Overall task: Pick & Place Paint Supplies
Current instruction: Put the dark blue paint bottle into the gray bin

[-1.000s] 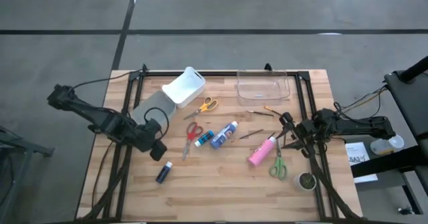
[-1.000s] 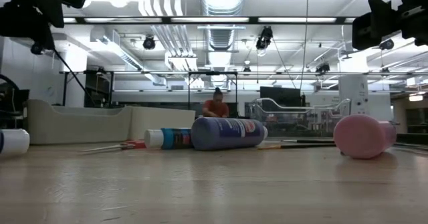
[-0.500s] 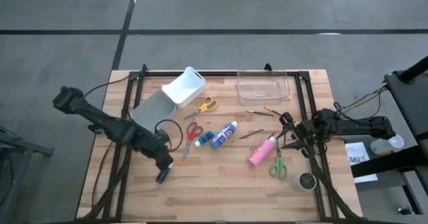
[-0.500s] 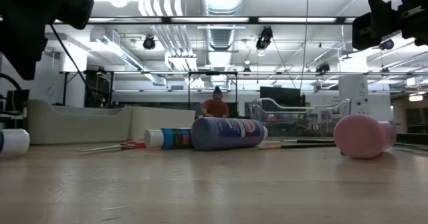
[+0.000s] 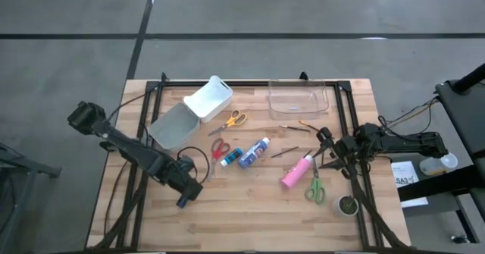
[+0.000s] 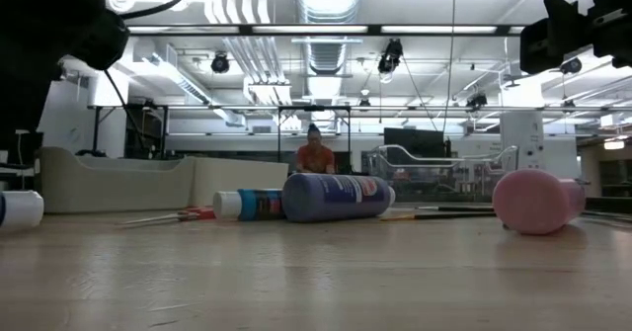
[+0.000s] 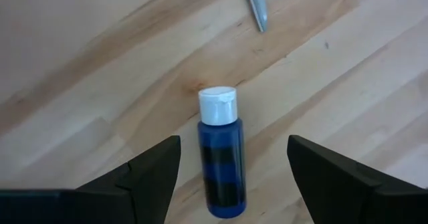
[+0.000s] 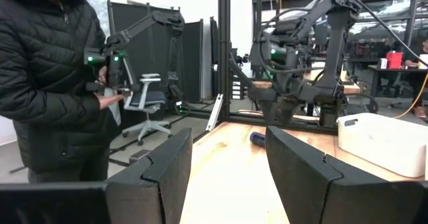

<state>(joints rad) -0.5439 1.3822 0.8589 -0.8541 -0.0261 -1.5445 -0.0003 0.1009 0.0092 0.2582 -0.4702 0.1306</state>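
Note:
A small dark blue bottle (image 7: 221, 174) with a pale cap (image 7: 218, 105) lies on its side on the wooden table. My left gripper (image 7: 232, 144) hangs over it, pointing down and open, one finger on each side of the bottle, touching nothing. In the high view the left gripper (image 5: 189, 190) covers most of the dark blue bottle (image 5: 182, 202). The blue-and-white tube (image 5: 255, 153), pink bottle (image 5: 295, 172) and thin brown paintbrushes (image 5: 285, 152) lie mid-table. My right gripper (image 5: 326, 152) waits open at the right side.
A white bin (image 5: 208, 99), a grey bin (image 5: 173, 125) and a clear tray (image 5: 297, 96) sit at the far side. Yellow scissors (image 5: 231, 120), red scissors (image 5: 216, 154) and green scissors (image 5: 314, 186) lie among the supplies. A person (image 8: 53, 83) stands beyond the table.
My left gripper has gone down and toward the table's near edge, and has tipped to point steeply down over the dark blue bottle. The bottle and the other things have stayed where they were.

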